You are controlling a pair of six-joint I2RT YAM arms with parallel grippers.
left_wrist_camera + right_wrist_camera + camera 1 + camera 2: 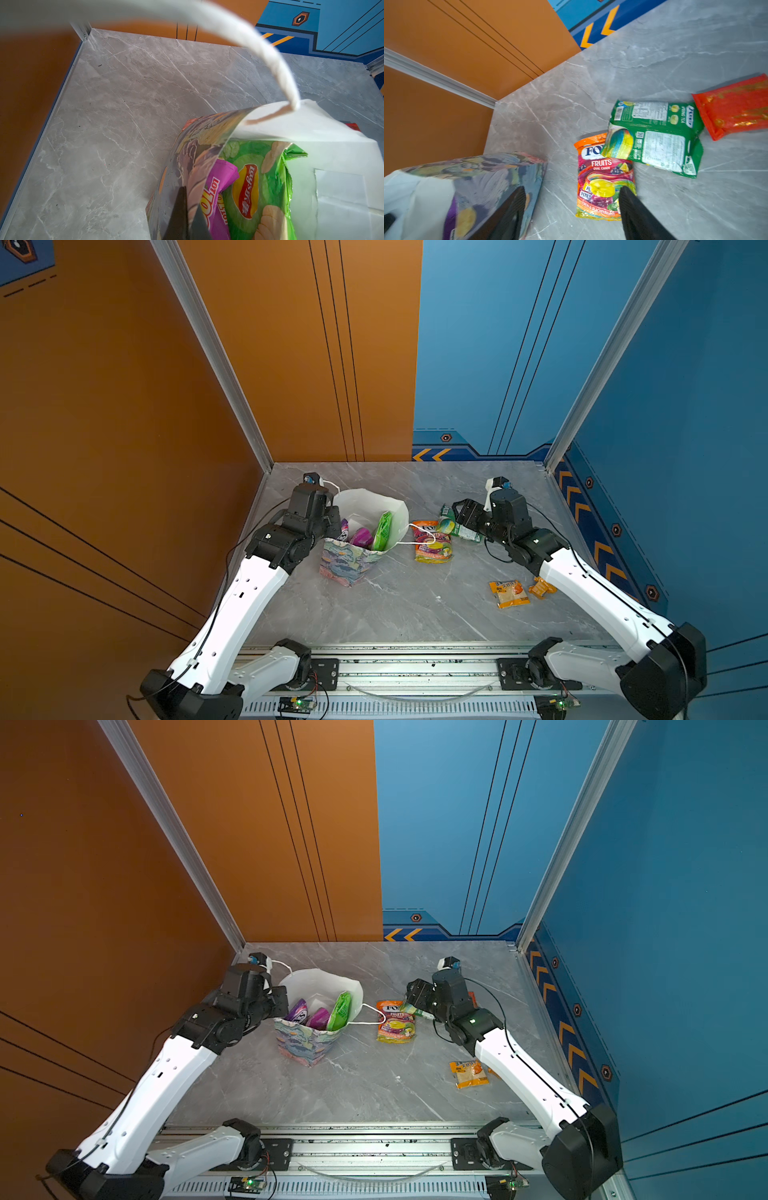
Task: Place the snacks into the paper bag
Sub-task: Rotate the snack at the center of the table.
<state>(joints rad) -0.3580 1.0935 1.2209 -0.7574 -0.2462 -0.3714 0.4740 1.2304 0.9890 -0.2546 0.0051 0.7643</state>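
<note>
Left fingers (179, 216) pinch the paper bag (187, 155); my right fingers (637, 216) stand wide, and could snag the cord handle (434, 536) across the fruit packet (604, 178) ahead.

bright even light, soft shadows; cord handle (276, 62) blurred close up.

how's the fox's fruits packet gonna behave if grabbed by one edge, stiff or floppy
Probably floppy: the fruits packet is crinkly film lying flat, so it may sag from a pinched edge. Its print says oval candy, so loose sweets could shift and weigh the low end. The green packet overlaps one corner and might get dragged.
</note>
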